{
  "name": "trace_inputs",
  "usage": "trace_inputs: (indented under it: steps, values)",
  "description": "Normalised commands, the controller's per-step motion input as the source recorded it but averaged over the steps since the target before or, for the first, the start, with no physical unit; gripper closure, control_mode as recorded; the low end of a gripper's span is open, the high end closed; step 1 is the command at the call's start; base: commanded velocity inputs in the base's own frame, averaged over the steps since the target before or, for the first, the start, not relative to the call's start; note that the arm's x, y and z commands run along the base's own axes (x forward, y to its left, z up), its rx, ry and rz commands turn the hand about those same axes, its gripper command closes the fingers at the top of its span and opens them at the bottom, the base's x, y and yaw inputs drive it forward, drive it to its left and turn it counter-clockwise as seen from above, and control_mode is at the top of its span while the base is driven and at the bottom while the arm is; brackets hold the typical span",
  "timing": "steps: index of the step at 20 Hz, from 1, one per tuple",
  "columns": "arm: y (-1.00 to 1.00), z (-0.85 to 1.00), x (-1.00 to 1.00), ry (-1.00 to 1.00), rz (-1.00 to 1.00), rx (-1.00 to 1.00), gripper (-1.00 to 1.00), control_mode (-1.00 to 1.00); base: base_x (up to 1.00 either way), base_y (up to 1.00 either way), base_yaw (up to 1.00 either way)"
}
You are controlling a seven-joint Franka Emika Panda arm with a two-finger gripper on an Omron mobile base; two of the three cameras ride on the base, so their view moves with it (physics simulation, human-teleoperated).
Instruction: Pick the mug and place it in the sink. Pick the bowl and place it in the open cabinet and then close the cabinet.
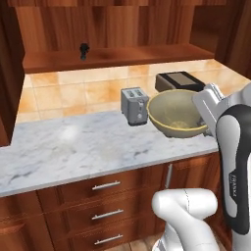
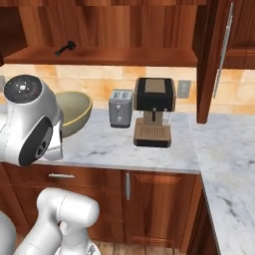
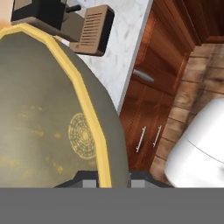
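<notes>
A: Gripper (image 3: 113,180), status?

B: Clamped on the bowl's (image 1: 177,114) rim, one finger either side, at the hand view's bottom centre.

A: Bowl position, left to right?

B: Left base view: centre-right, lifted and tilted beside the toaster (image 1: 134,105). The open cabinet (image 1: 117,58) shelf lies above and to the upper left; I judge the lift goes that way.

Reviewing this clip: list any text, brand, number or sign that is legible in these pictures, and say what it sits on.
"FRANKA": small vertical lettering on the dark cover of the robot arm, left base view; faint, only just readable.
Bowl: a round yellow pattern on its inside in the hand view, no letters.
Toaster and coffee machine: no readable labels.
Nothing else carries text.
</notes>
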Motion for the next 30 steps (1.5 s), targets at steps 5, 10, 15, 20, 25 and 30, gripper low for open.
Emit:
trace_inputs:
  steps: [5,10,15,20,25,30]
  values:
    - [0.00,0.00,0.00,0.00,0.00,0.00,1.00,1.00,0.21,0.33,0.00]
    - [0.00,0.00,0.00,0.00,0.00,0.00,1.00,1.00,0.33,0.00,0.00]
    - [0.00,0.00,0.00,0.00,0.00,0.00,1.00,1.00,0.50,-0.10,0.00]
    - [0.00,0.00,0.00,0.00,0.00,0.00,1.00,1.00,0.36,0.02,0.00]
    - [0.00,0.00,0.00,0.00,0.00,0.00,1.00,1.00,0.12,-0.01,0.07]
    - [0.00,0.00,0.00,0.00,0.00,0.00,1.00,1.00,0.00,-0.01,0.13]
